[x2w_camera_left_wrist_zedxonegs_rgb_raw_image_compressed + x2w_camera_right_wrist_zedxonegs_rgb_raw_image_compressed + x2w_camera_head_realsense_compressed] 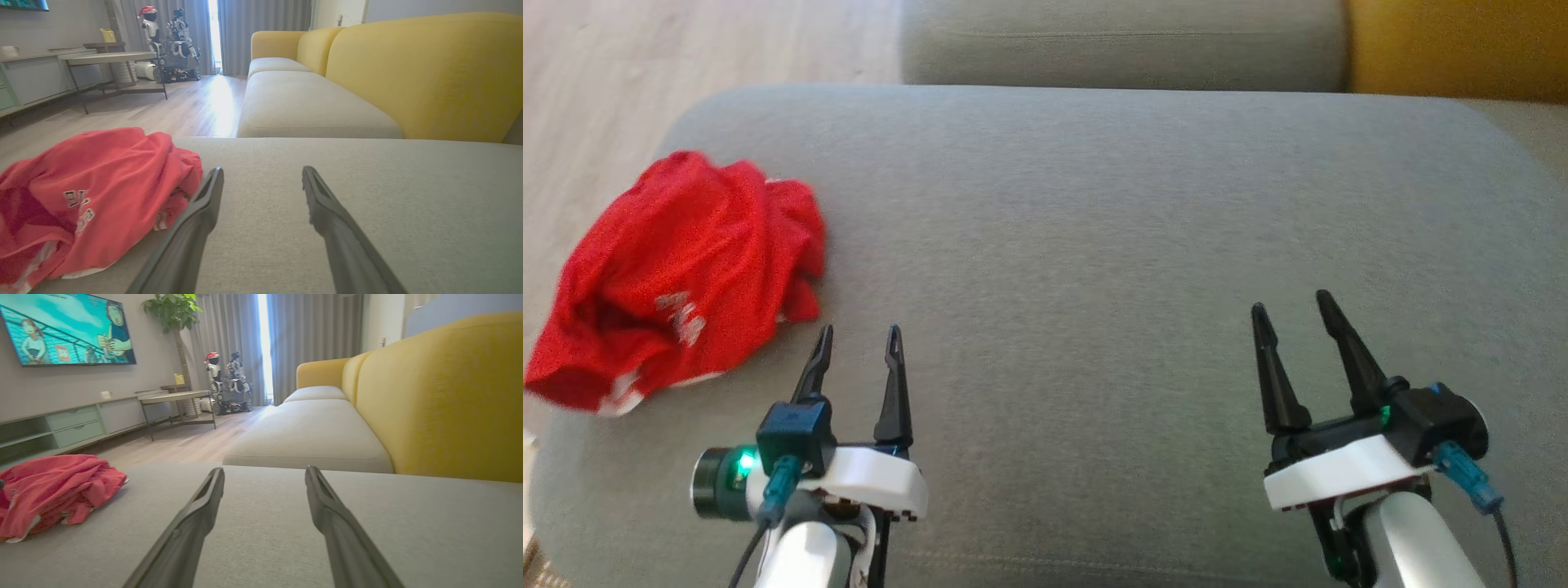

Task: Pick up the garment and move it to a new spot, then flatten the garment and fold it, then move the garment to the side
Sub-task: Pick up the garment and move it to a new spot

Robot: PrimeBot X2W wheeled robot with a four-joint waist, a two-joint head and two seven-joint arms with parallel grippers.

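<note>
Red garment (686,278) lies crumpled just beside the left fingers (817,364).

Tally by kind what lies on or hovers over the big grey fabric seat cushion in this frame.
Crumpled red fabric garment with white lettering: 1
Dark two-fingered grippers, both open and empty: 2 (left gripper, right gripper)
Total: 3

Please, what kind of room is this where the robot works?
Most likely a home living room: a sofa with yellow backrests and grey seat cushions, a wall-mounted television above a low cabinet, and a side table.
</note>
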